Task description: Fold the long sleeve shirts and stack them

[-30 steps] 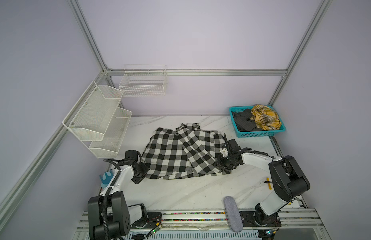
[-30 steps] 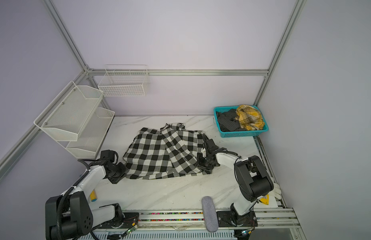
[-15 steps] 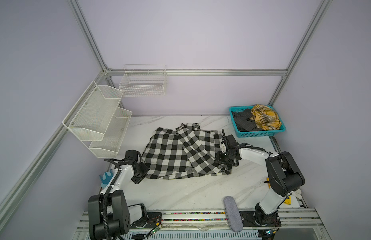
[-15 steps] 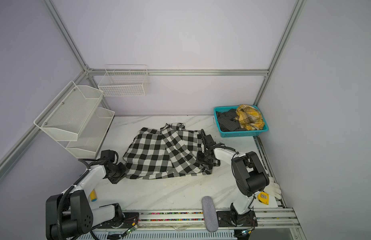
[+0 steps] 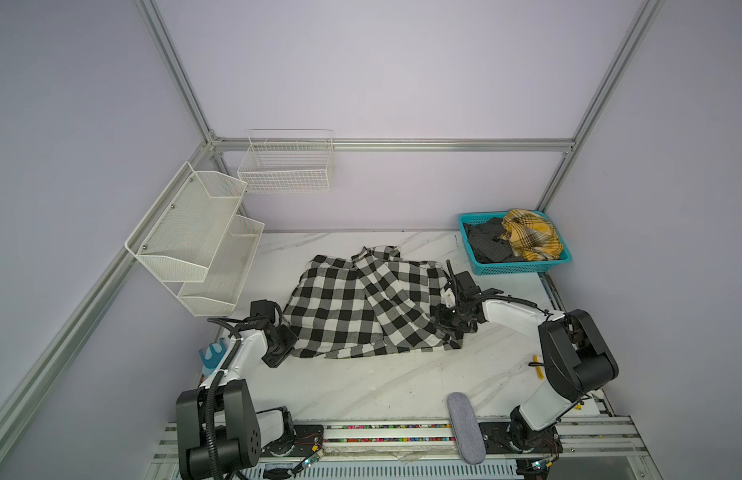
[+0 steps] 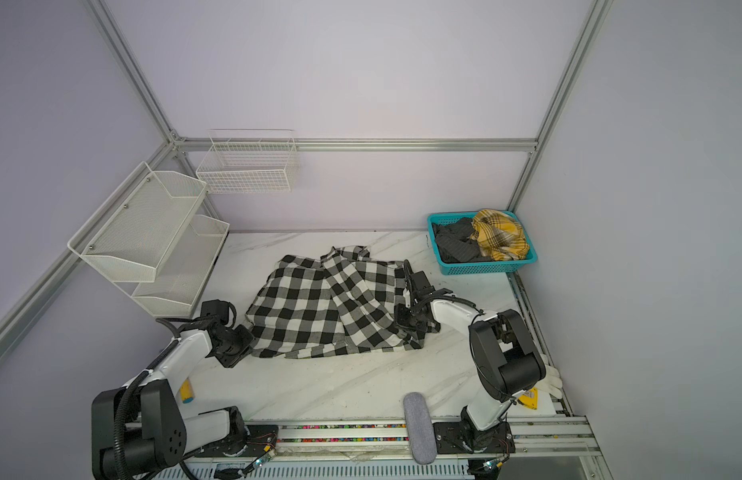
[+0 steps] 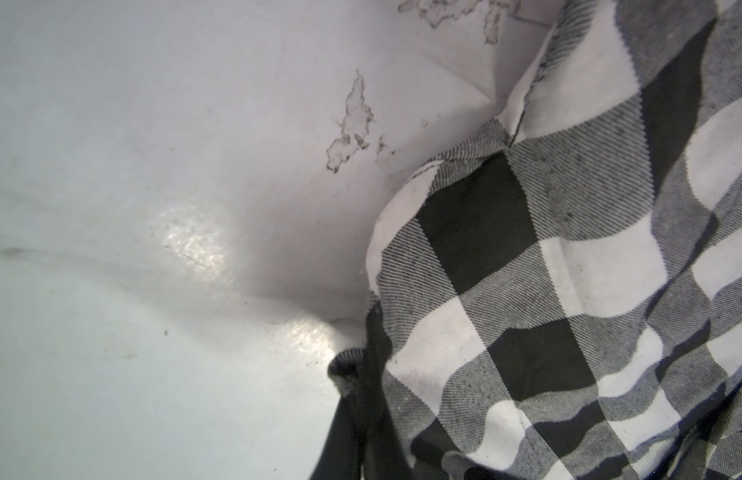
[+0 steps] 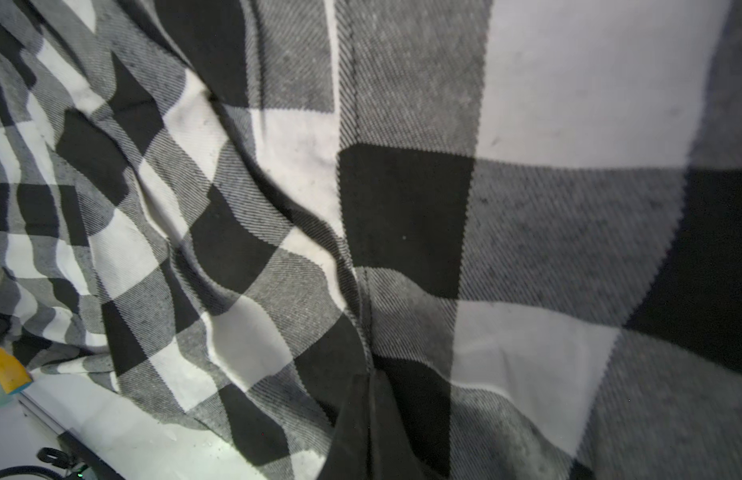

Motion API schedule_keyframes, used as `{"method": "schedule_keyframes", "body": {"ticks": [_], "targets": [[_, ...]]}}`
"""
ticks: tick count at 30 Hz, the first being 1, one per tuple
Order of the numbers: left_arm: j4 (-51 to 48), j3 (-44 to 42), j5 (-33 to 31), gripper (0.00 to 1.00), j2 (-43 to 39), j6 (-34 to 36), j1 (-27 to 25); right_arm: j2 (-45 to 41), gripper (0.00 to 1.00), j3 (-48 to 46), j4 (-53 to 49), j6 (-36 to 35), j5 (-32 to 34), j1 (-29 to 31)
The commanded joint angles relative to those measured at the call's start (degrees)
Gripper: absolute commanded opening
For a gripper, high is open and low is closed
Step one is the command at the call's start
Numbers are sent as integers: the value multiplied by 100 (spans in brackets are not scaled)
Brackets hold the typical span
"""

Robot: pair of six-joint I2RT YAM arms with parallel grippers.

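Checked shirt (image 5: 361, 307) spread in the middle of counter (image 5: 361, 386), gripped at both sides.
L fingers (image 7: 344, 436) are pressed together on the shirt's edge at its left side, low to the counter; R fingers (image 8: 361, 436) pinch a fold at its right side. Yellow plaid shirt (image 5: 527, 235) & dark grey shirt (image 5: 485, 245) lie in the teal basket (image 5: 514, 269), far-right corner.

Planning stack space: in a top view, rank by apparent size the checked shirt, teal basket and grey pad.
Largest: checked shirt.
Then: teal basket.
Smallest: grey pad, though it lies nearer the camera, which flatters it.
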Motion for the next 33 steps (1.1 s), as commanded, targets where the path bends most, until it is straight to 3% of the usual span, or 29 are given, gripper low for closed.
{"method": "schedule_keyframes", "body": {"ticks": [1, 7, 13, 20, 27, 33], "targets": [[79, 437, -22, 0, -87, 52, 59, -192, 0, 35, -187, 11, 17, 21], [-219, 575, -13, 0, -328, -30, 80, -728, 0, 65, -277, 122, 30, 21], [-1004, 957, -56, 0, -1444, -229, 79, -2469, 0, -40, -173, 669, 415, 14], [-1456, 1693, 127, 0, -1845, -477, -3, -3073, 0, -111, -221, 941, 795, -64], [-694, 2358, 243, 0, -572, -515, -512, -2661, 0, 22, 232, 857, 851, -366], [134, 3313, -83, 0, 1420, -269, -869, -1770, 0, 235, 727, 759, 966, -548]]}}
